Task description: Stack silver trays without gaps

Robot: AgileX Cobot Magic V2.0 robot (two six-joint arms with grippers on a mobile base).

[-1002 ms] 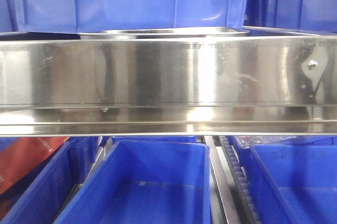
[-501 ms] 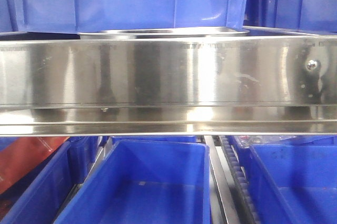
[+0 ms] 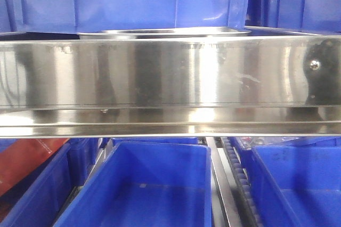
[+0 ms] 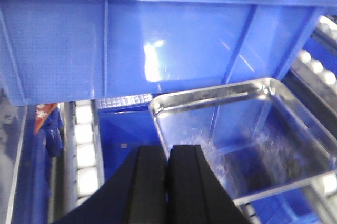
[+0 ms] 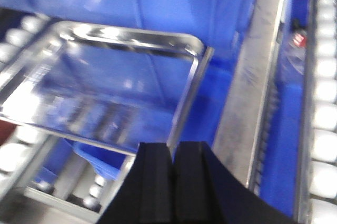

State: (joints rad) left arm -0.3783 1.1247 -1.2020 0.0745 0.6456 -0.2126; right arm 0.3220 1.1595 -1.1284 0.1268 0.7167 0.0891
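Although each wrist view shows only one silver tray (image 4: 247,134), whether it is the same tray in both cannot be told. The left gripper (image 4: 167,150) has its two black fingers (image 4: 150,182) pressed together, with only a hairline seam between them. The tray lies ahead of those fingers and to their right. Its left rim slants down to meet the fingertips, and whether it touches them cannot be told. One large blue bin (image 4: 158,40) stands beyond the tips, and a single row of white rollers (image 4: 84,145) runs to the fingers' left.

The right gripper (image 5: 172,148) is likewise closed, finger against finger. Here the tray (image 5: 105,82) sits ahead and to the left, and its right rim runs straight down to the tips. Contact is again unclear.

From the front, one tray rim (image 3: 165,31) shows just above the steel shelf band (image 3: 160,72), in front of a blue bin. Three more blue bins (image 3: 144,184) sit below the band, side by side. Neither pair of fingers appears in that view.
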